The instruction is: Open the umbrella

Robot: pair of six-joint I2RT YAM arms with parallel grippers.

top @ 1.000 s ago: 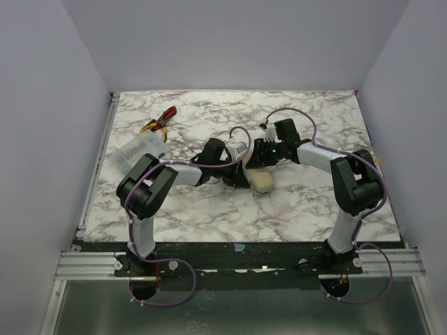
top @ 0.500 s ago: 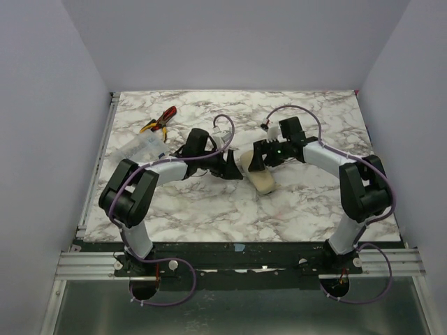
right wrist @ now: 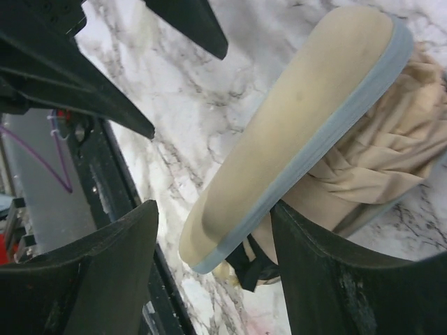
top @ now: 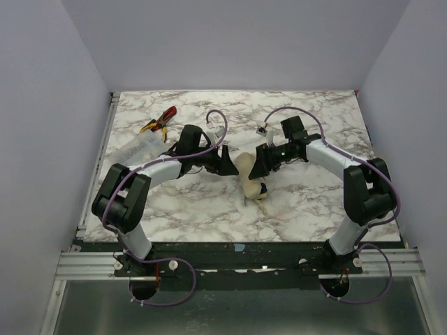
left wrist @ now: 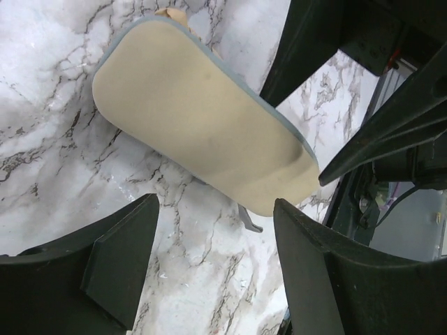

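Note:
The umbrella (top: 248,176) lies folded on the marble table (top: 195,209), between the two grippers. In the left wrist view it shows as a beige slab (left wrist: 202,118) just ahead of my left gripper (left wrist: 215,209), which is open with only marble between its fingers. My left gripper (top: 229,165) is just left of the umbrella in the top view. The right wrist view shows the beige slab with a grey edge (right wrist: 293,125) over bunched tan fabric (right wrist: 384,153). My right gripper (right wrist: 213,209) is open around the slab's near end, its right finger (right wrist: 335,279) against the fabric. In the top view my right gripper (top: 261,166) is at the umbrella's right side.
Red-and-yellow pliers (top: 159,120) lie at the table's far left. A clear plastic packet (top: 140,149) lies beside the left arm. Grey walls close in three sides of the table.
My left gripper has let go of the umbrella, opened and drawn back to the left. The umbrella has shifted slightly left and turned. My right gripper's jaws have widened.

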